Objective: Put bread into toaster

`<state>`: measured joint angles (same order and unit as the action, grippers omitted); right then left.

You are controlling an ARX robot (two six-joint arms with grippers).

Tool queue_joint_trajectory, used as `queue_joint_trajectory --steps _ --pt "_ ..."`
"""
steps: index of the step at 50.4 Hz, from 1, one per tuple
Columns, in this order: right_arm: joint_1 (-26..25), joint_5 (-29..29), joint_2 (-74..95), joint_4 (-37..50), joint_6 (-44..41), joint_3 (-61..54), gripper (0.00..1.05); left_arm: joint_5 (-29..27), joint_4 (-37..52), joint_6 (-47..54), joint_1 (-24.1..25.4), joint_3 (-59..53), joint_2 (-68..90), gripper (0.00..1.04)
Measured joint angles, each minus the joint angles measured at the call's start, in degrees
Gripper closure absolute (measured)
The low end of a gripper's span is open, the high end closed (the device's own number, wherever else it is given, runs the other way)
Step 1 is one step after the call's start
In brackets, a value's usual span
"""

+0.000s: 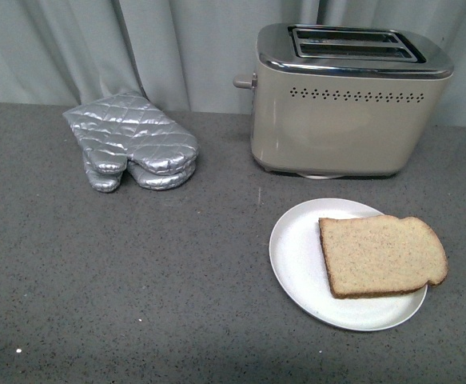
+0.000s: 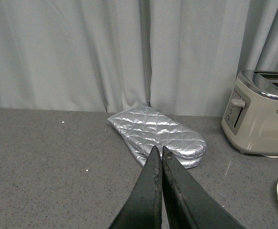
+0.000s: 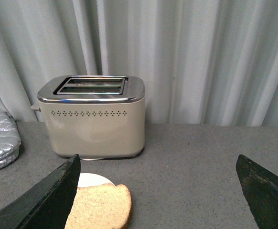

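Note:
The bread [image 1: 380, 254], a flat light-brown slice with a darker crust, lies on a white plate [image 1: 295, 248] at the front right. The beige toaster [image 1: 344, 100] with a chrome top and two empty slots stands behind the plate, lever knob on its left end. Neither arm shows in the front view. In the right wrist view my right gripper [image 3: 158, 164] is open and empty, the bread [image 3: 100, 206] beside its one finger, the toaster [image 3: 93, 117] beyond. In the left wrist view my left gripper [image 2: 158, 150] is shut on nothing, the toaster [image 2: 260, 114] far off to one side.
A silver quilted oven mitt [image 1: 133, 140] lies on the grey counter [image 1: 137, 280] left of the toaster; it also shows in the left wrist view [image 2: 158, 133] just past the fingertips. Grey curtains [image 1: 177, 40] hang behind the counter.

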<state>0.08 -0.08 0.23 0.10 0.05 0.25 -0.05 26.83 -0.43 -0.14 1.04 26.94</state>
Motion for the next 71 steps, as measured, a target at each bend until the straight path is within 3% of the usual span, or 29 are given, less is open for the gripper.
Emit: queue_joint_trajectory --steps 42,46,50,57,61,65,71 --pt "0.00 0.00 0.00 0.00 0.00 0.00 0.10 0.02 -17.31 0.00 0.00 0.00 -17.62 1.01" --pt "0.02 0.00 0.00 0.00 0.00 0.00 0.10 0.07 -26.16 0.00 0.00 0.00 -24.90 1.01" --pt "0.02 0.00 0.00 0.00 0.00 0.00 0.10 0.07 -26.60 0.00 0.00 0.00 -26.58 1.01" --pt "0.00 0.00 0.00 0.00 0.00 0.00 0.10 0.07 -26.71 0.00 0.00 0.00 -26.60 0.82" --pt "-0.11 -0.48 6.36 -4.90 -6.95 2.73 0.10 0.04 -26.71 0.00 0.00 0.00 -26.62 0.61" --pt "-0.98 -2.73 20.61 2.23 -12.07 3.82 0.10 0.07 -26.71 0.00 0.00 0.00 -26.67 0.46" --pt "-3.98 -8.37 47.56 15.08 -11.63 10.08 0.10 0.07 -26.71 0.00 0.00 0.00 -26.69 0.18"
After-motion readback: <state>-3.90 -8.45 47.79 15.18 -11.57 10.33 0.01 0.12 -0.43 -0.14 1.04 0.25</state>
